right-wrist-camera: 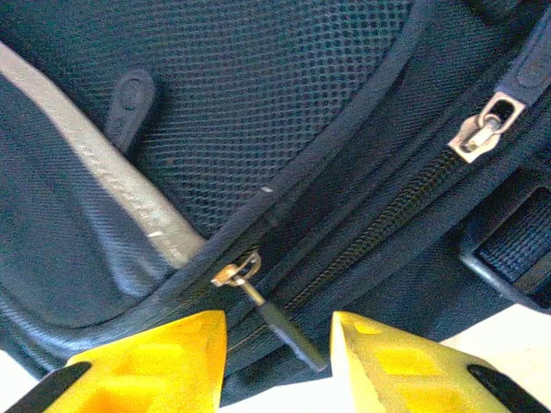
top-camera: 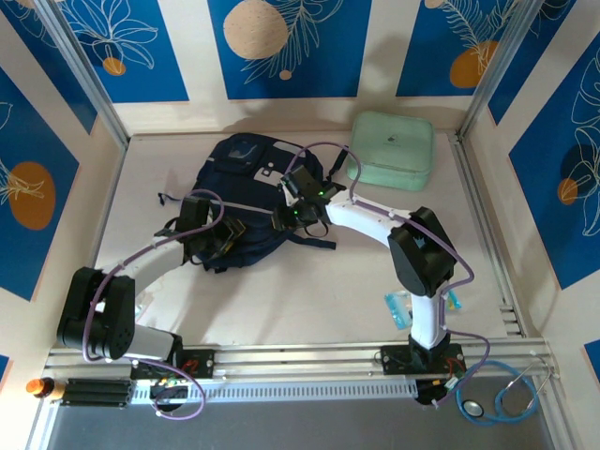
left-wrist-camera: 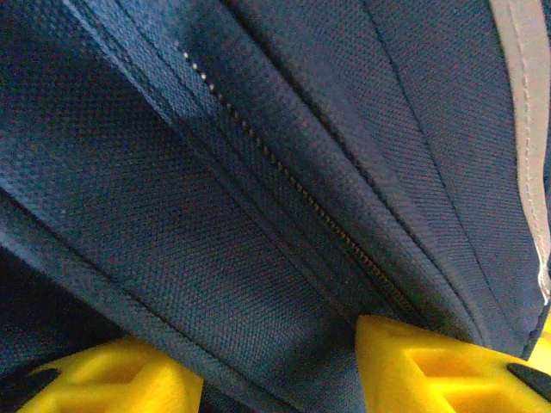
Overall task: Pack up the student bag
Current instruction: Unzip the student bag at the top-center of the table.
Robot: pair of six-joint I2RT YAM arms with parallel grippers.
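Two hands at bag (top-camera: 246,178). Your right hand (right-wrist-camera: 278,357): released, fingers spread, zip pull (right-wrist-camera: 288,331) lying in gap between them, ungripped. Slider (right-wrist-camera: 237,274) just above pull, beside grey stripe (right-wrist-camera: 112,185); second slider (right-wrist-camera: 482,129) upper right on neighbouring zip. Your left hand (left-wrist-camera: 275,387): released, fingers wide apart, close against navy fabric, zip teeth (left-wrist-camera: 284,181) running diagonally above. Bag lies mid-bench (top-camera: 281,309) between both arms. Mint case (top-camera: 392,150) near bag's right, toward back.

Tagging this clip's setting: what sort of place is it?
Probably a staged robot test booth: blue leaf-print panels wall a pale table, aluminium rails edge it, a student bag lies on it.
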